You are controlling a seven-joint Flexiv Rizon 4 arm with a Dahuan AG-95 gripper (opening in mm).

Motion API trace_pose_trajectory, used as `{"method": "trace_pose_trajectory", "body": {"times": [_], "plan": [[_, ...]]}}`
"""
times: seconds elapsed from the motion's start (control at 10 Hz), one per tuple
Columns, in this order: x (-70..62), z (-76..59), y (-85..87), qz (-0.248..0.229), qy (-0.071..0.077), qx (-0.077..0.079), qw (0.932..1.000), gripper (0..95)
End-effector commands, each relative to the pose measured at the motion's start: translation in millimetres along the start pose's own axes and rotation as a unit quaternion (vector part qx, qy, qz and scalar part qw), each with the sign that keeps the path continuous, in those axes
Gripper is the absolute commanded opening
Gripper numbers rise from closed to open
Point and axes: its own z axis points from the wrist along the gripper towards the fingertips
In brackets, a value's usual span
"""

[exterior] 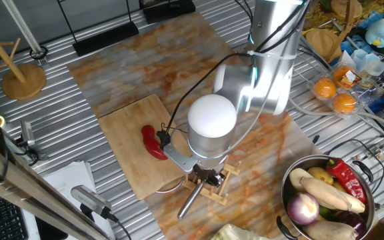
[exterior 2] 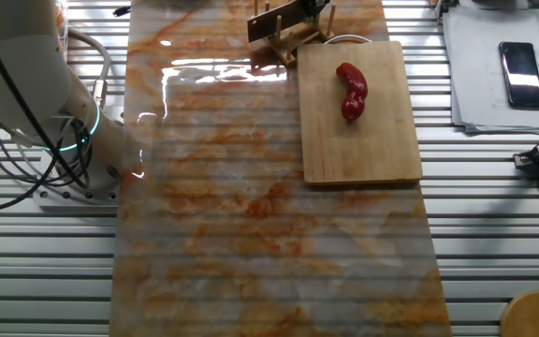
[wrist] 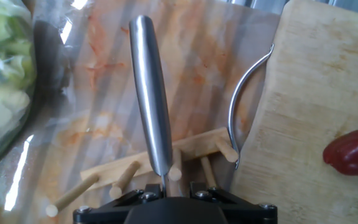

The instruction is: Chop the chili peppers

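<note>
One whole chili pepper (exterior: 154, 143) (exterior 2: 352, 91), glossy red and curved, lies on the wooden cutting board (exterior: 122, 130) (exterior 2: 363, 150); the hand view catches only its end (wrist: 355, 151) at the right edge. My gripper (exterior: 209, 177) (wrist: 166, 185) hangs over a small wooden knife rack (exterior: 213, 188) (wrist: 129, 171) beside the board. A knife rests in that rack, its steel handle (wrist: 151, 93) (exterior: 191, 200) pointing away from the hand. Its thin part runs in between my fingers, whose tips are hidden below the frame. The chili lies apart from the gripper, to its left in the fixed view.
A steel pot (exterior: 312, 159) of mixed vegetables stands at the front right. Packed oranges (exterior: 335, 93) sit behind it. A bagged green cabbage (wrist: 2, 81) lies just past the rack. A wooden stand (exterior: 24, 80) is at the far left, a phone (exterior 2: 520, 75) beside the board.
</note>
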Motion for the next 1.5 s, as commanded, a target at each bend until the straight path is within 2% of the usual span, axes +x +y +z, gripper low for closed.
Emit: {"method": "trace_pose_trajectory", "body": {"times": [0.1,0.3,0.5,1.2,1.5], "plan": [[0.3,0.1,-0.8,0.001,-0.002,0.001,1.0,0.0],[0.3,-0.1,-0.9,0.002,-0.003,-0.001,1.0,0.0],[-0.3,-2.4,-1.1,0.003,-0.011,-0.013,0.9999,0.0],[-7.6,-63.2,-2.4,-0.008,-0.013,-0.01,0.9998,0.0],[-4.7,-102.5,-5.5,-0.009,-0.019,-0.009,0.9997,0.0]]}}
